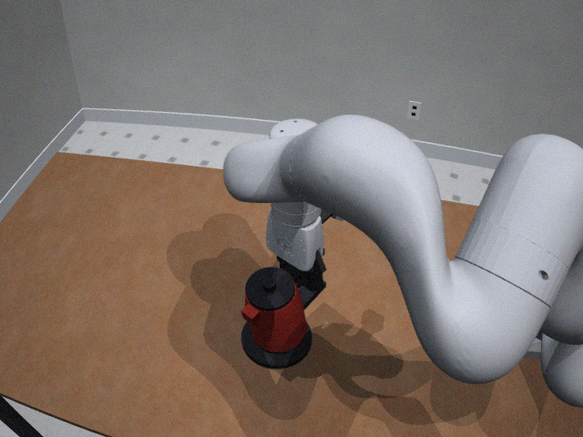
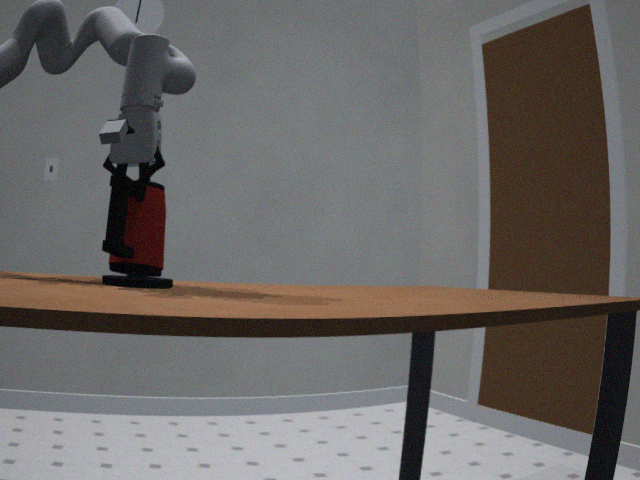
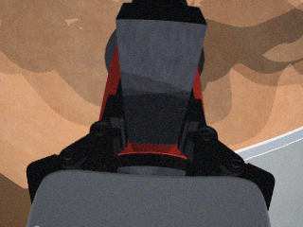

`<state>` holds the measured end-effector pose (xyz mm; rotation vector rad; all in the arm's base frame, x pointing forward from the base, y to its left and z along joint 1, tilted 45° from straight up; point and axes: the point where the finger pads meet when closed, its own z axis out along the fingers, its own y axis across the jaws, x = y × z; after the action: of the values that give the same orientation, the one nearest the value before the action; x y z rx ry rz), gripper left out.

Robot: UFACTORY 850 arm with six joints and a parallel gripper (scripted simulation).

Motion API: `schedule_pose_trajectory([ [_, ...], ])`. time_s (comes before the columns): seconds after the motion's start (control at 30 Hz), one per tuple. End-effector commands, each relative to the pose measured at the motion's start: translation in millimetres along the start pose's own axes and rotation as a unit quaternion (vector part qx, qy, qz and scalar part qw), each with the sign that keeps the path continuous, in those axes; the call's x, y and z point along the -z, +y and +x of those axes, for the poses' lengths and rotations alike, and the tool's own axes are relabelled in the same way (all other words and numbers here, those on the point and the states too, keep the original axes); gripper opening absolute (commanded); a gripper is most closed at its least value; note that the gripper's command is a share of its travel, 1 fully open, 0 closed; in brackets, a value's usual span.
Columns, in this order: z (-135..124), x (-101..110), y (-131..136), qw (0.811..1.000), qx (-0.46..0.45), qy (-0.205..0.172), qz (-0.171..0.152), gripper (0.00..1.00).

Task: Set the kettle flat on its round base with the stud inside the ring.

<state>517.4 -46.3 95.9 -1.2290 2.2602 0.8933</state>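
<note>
The red kettle [image 1: 276, 317] with a black lid and knob stands over its round black base [image 1: 276, 354] near the middle of the table. In the side view the kettle [image 2: 142, 229] leans slightly, and its foot ring sits just on or just above the base disk [image 2: 136, 281]; I cannot tell whether it rests flat. My gripper [image 1: 308, 282] comes down from above and is shut on the kettle's black handle bar [image 2: 117, 217]. In the wrist view the handle [image 3: 158, 82] fills the space between the fingers, with red body showing on both sides.
The white arm [image 1: 376, 220] arches over the right half of the table. The table's edge [image 3: 272, 146] shows at the right of the wrist view. A door [image 2: 542, 217] stands at the right of the room.
</note>
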Motion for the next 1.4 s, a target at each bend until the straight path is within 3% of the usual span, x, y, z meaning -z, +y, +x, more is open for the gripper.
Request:
schedule_pose_trajectory([
  [0.0, -0.3, 1.0, -0.7, 1.0, 0.0, 0.0, 0.001, 0.0],
  [0.37, -0.3, 1.0, -0.7, 1.0, 0.0, 0.0, 0.001, 0.0],
  [0.4, -0.3, 1.0, -0.7, 1.0, 0.0, 0.0, 0.001, 0.81],
  [1.37, -0.3, 1.0, -0.7, 1.0, 0.0, 0.0, 0.001, 0.81],
])
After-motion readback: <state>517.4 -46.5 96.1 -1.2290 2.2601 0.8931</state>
